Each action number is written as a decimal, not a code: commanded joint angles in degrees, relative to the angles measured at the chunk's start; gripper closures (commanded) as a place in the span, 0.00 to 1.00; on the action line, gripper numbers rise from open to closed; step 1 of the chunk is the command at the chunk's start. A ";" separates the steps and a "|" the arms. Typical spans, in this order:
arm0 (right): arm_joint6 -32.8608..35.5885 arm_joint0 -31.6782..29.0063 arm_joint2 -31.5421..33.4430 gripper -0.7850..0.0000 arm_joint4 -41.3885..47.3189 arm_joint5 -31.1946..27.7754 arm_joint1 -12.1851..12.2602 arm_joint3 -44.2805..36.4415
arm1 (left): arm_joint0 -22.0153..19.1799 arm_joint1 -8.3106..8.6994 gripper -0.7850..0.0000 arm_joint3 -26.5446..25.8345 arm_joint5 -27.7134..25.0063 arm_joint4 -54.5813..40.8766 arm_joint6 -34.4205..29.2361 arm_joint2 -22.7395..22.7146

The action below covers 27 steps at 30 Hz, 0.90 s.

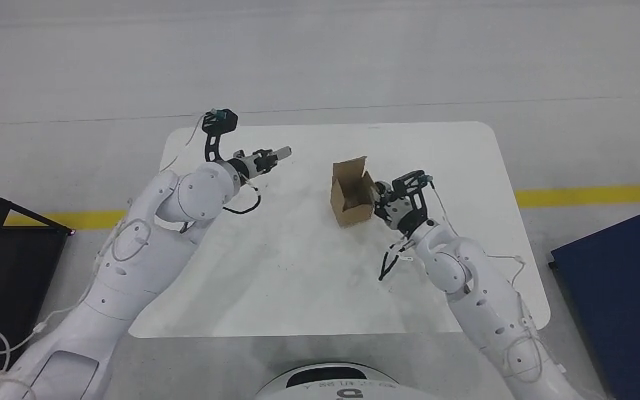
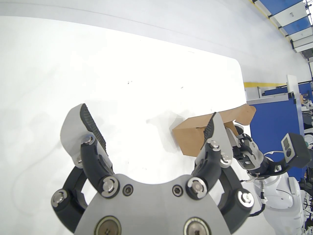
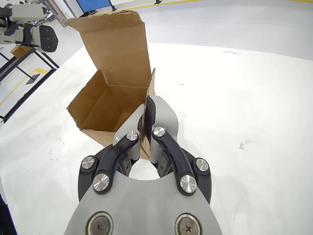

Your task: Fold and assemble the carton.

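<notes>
A small brown carton [image 1: 350, 191] stands upright near the middle of the white table [image 1: 300, 280], its top open and one long flap raised. In the right wrist view the carton [image 3: 115, 79] shows its hollow inside, and my right gripper [image 3: 146, 113] is shut on the carton's near side wall. The same gripper [image 1: 381, 202] touches the carton's right side in the top view. My left gripper [image 1: 284, 153] hovers over the table to the carton's left, apart from it. Its fingers stand open with nothing between them [image 2: 149, 123], and the carton [image 2: 195, 133] lies beyond.
A yellow floor line [image 1: 580, 196] runs past the table's right edge. Blue panels [image 1: 600, 290] stand at the right, a dark stand [image 1: 25, 260] at the left. The table's front and left parts are bare white surface.
</notes>
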 commanded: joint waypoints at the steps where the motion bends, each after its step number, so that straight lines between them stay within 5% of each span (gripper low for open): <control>1: 0.44 -0.93 0.42 0.24 -0.49 0.87 0.09 -1.14 | 0.39 -0.12 0.00 -0.55 -0.01 -0.03 -0.03 0.15; 5: 1.17 -3.78 2.90 0.06 0.38 0.99 0.50 -2.90 | 0.46 -0.51 0.00 -1.01 -0.06 0.57 -0.02 1.00; 8: 1.59 -5.53 5.47 0.02 3.69 -2.41 0.91 -2.86 | 0.35 -0.74 0.00 -1.02 0.04 1.18 -0.16 1.31; 13: 2.87 -4.18 7.70 0.04 3.45 -10.06 1.57 1.24 | 0.85 -0.87 0.00 -0.72 0.28 1.40 -0.43 0.58; 17: 4.75 0.12 4.76 0.07 1.59 -20.53 1.66 5.47 | 1.65 -0.89 0.00 -1.33 0.61 1.74 -0.30 -0.27; 21: 5.78 4.06 1.32 0.10 -0.65 -22.15 1.22 8.57 | 2.55 -0.84 0.00 -1.88 0.92 2.32 -0.59 -1.12; 27: 8.28 6.62 -3.44 0.11 -1.11 -32.14 1.04 9.26 | 3.50 -0.74 0.00 -2.56 0.87 3.16 -1.39 -2.49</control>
